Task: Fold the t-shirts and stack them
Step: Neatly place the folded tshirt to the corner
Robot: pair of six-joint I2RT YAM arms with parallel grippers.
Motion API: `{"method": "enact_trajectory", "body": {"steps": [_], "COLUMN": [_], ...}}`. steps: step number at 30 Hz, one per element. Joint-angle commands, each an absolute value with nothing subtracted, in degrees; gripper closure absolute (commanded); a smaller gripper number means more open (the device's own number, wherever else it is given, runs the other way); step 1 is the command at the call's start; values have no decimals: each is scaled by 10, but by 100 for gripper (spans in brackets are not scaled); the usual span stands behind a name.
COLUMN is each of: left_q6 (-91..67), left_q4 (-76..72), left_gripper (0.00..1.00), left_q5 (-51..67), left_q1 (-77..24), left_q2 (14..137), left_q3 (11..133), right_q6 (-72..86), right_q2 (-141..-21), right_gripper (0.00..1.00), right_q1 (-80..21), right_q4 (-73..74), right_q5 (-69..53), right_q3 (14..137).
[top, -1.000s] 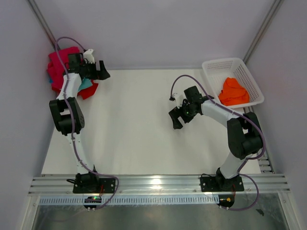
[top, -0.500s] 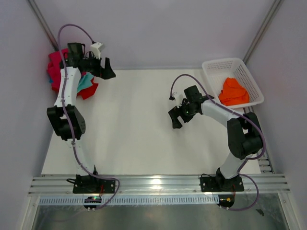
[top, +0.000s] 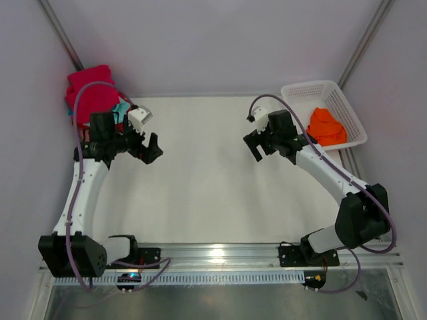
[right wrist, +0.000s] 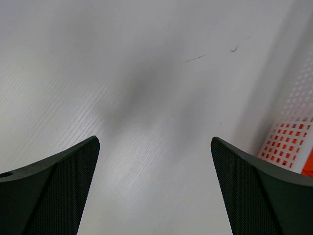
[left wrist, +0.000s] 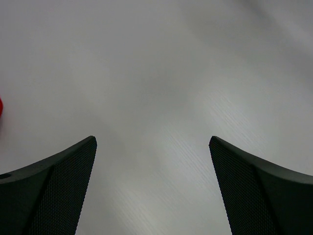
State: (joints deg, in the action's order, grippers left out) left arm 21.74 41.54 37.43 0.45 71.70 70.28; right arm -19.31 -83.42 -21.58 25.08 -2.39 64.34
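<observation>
A pile of t-shirts (top: 90,93) lies at the back left corner, a crimson one on top with teal and red cloth at its right edge. An orange t-shirt (top: 325,127) is bunched in the white basket (top: 298,95) at the back right. My left gripper (top: 151,148) hangs open over bare table, just in front and right of the pile. Open too, my right gripper (top: 254,145) hovers over the table left of the basket. Both wrist views show only empty table between the fingers; a red sliver of cloth (left wrist: 1,106) sits at the left edge.
The basket's lattice wall (right wrist: 288,142), with orange showing through it, stands at the right edge of the right wrist view. Grey walls close in the table at the back and on both sides. An aluminium rail (top: 220,257) runs along the near edge.
The left arm swung from over the pile to the table in front of it. The right gripper moved back and right, toward the basket. Both stayed open.
</observation>
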Motion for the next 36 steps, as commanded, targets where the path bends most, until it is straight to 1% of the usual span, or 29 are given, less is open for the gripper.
{"method": "enact_trajectory", "body": {"steps": [1, 5, 7, 11, 15, 19, 20, 21, 23, 27, 29, 31, 33, 36], "left_q6": [158, 108, 91, 57, 63, 52, 43, 25, 19, 16, 5, 5, -8, -12], "left_q4": [274, 224, 209, 180, 185, 164, 163, 148, 133, 124, 134, 131, 132, 145], "left_gripper": [1, 1, 1, 1, 1, 1, 1, 1, 1, 1, 1, 1, 1, 1], "left_q5": [266, 238, 238, 236, 243, 229, 216, 161, 115, 51, 12, -72, -92, -75], "left_q1": [7, 6, 6, 7, 10, 24, 32, 39, 47, 62, 81, 99, 109, 133], "left_q2": [629, 553, 527, 515, 519, 521, 527, 540, 544, 531, 538, 547, 551, 549], "left_q3": [629, 538, 520, 492, 479, 461, 468, 469, 466, 459, 479, 486, 495, 494], "right_q6": [-164, -121, -110, -114, -155, -156, -173, -182, -189, -226, -228, -227, -222, -206], "right_q2": [-814, -808, -809, -781, -764, -779, -780, -780, -780, -773, -784, -800, -823, -838], "right_gripper": [1, 1, 1, 1, 1, 1, 1, 0, 1, 1, 0, 0, 1, 1], "right_q1": [-215, -213, -212, -212, -212, -212, -213, -214, -213, -213, -213, -213, -213, -213], "right_q4": [200, 155, 159, 114, 107, 113, 129, 143, 167, 182, 189, 215, 228, 240], "right_q5": [49, 47, 47, 38, -112, -197, -212, -219, -202, -196, -206, -215, -220, -229], "right_q3": [657, 635, 632, 572, 529, 519, 533, 543, 562, 556, 552, 562, 578, 594]}}
